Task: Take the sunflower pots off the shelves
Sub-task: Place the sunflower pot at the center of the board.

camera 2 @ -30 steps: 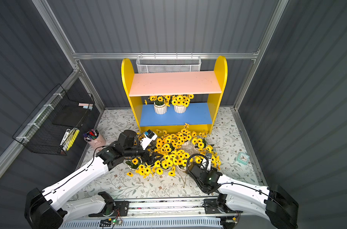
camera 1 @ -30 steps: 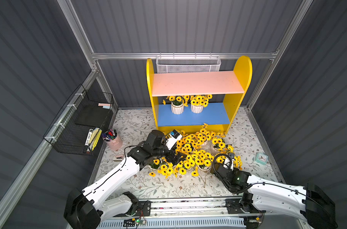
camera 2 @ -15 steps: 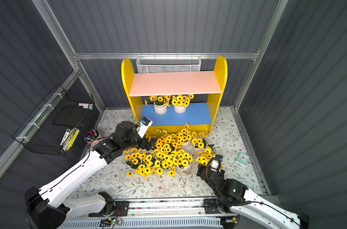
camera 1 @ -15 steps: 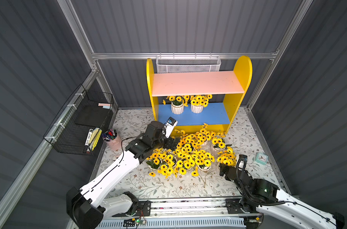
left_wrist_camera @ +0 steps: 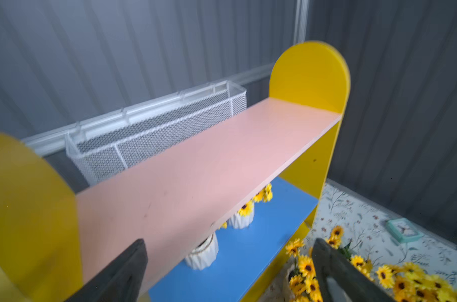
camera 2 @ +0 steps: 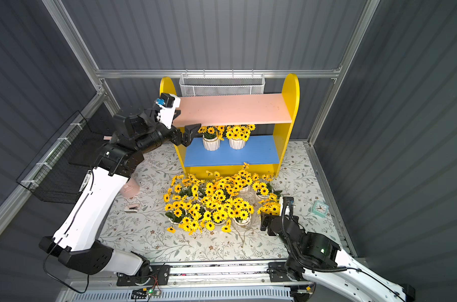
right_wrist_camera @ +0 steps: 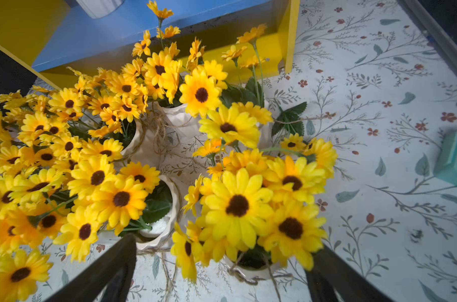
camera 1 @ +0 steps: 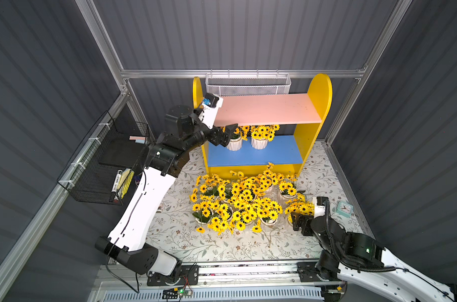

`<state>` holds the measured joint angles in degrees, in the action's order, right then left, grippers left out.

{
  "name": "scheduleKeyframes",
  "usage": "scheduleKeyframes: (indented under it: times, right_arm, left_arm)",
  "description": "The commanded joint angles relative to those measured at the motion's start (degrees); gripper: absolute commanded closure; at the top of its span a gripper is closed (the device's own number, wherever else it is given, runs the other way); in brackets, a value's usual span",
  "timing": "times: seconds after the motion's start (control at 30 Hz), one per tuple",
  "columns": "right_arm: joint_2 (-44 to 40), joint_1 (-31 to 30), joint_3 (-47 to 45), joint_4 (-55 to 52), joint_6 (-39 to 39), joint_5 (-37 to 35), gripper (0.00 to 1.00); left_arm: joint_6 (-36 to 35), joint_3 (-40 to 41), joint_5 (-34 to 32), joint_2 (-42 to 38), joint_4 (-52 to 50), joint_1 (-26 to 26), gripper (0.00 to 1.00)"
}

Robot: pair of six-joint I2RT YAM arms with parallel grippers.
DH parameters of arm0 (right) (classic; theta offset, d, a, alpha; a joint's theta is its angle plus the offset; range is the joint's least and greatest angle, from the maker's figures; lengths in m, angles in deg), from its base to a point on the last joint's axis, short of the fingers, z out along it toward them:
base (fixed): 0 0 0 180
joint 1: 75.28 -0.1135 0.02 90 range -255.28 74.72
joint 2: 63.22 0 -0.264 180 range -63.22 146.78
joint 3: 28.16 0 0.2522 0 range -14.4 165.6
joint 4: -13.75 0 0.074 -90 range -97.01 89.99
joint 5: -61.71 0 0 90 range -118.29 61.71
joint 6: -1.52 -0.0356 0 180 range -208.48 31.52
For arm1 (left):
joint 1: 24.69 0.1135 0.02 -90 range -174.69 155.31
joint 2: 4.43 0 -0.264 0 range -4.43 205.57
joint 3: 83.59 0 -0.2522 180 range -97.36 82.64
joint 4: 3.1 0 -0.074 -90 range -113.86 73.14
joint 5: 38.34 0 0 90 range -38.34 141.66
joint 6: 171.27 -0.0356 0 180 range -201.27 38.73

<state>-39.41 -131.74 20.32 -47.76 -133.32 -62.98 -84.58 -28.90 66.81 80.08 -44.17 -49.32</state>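
The shelves [camera 1: 319,90] stand along the back edge of the floral tabletop [camera 1: 222,245]. Their long axis runs side to side and the open front faces the robot. The pink upper board [camera 1: 269,108] is bare. Two sunflower pots [camera 1: 259,143] stand upright, blooms up, side by side on the left and middle of the blue lower board [camera 1: 274,154]. The other pots [camera 1: 244,201] crowd the tabletop just before the shelves' front edge.

The left gripper [camera 2: 189,134] hangs at the left end of the lower board, jaws apart and empty. It points at the leftmost shelf pot [camera 2: 211,143], and a top view shows a gap between them. The left wrist view shows that pot's ribbed wall under the pink board, and the white mesh basket [left_wrist_camera: 156,136] close behind.

The right gripper [camera 1: 299,222] sits at the near right side of the crowd, jaws wide and clamped on nothing. Only the right wrist view shows the twine round the rims, and one pot [right_wrist_camera: 251,266] between the spread fingers.

A second ago the left gripper was low among the tabletop pots. It has since risen to the shelves. The right arm has drawn back toward the near right corner. The two shelf pots have not moved.
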Motion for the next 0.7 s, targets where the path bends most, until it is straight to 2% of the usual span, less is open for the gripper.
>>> scheduleKeyframes:
  times: [0.0, 0.07, 0.17, 0.23, 0.33, 0.4, 0.47, 0.6, 0.67]
  right_arm:
    - [-1.9, -0.1, 2.6, 1.3, 7.9, -2.8, 0.01]
    - [-1.8, -0.1, 4.5, 2.7, 10.9, -6.1, 0.01]
    - [-0.8, 0.1, 7.2, 7.5, 18.1, -10.4, 0.01]
    - [1.0, 0.5, 9.3, 11.5, 23.0, -12.7, 0.01]
    - [4.6, 3.1, 10.6, 18.6, 30.5, -14.4, 0.01]
    - [7.0, 7.3, 11.8, 21.4, 32.1, -10.5, 0.01]
    - [9.1, 14.9, 12.0, 26.4, 33.1, -1.1, 0.01]
    - [11.9, 26.6, 11.3, 35.7, 31.8, 13.2, 0.01]
    - [14.4, 30.2, 11.1, 38.9, 30.5, 16.4, 0.01]
  left_arm:
    - [2.4, -4.0, 14.2, 2.6, -6.0, -0.6, 0.01]
    - [3.4, 0.3, 15.8, 1.6, -4.1, -3.3, 0.0]
    - [-3.3, 11.3, 7.2, -1.3, -1.1, -11.4, 0.01]
    - [-3.6, 18.9, 2.1, -2.8, 4.0, -13.5, 0.01]
    - [-2.7, 28.7, -3.9, -4.1, 14.3, -13.5, 0.0]
    - [-2.8, 31.7, -6.6, -3.0, 16.7, -13.5, 0.0]
    - [-2.3, 34.0, -7.7, -1.4, 17.5, -13.5, 0.01]
    - [-4.0, 35.2, -14.6, 2.9, 21.7, -13.5, 0.01]
    - [-4.1, 35.8, -19.1, 5.2, 23.6, -13.4, 0.01]
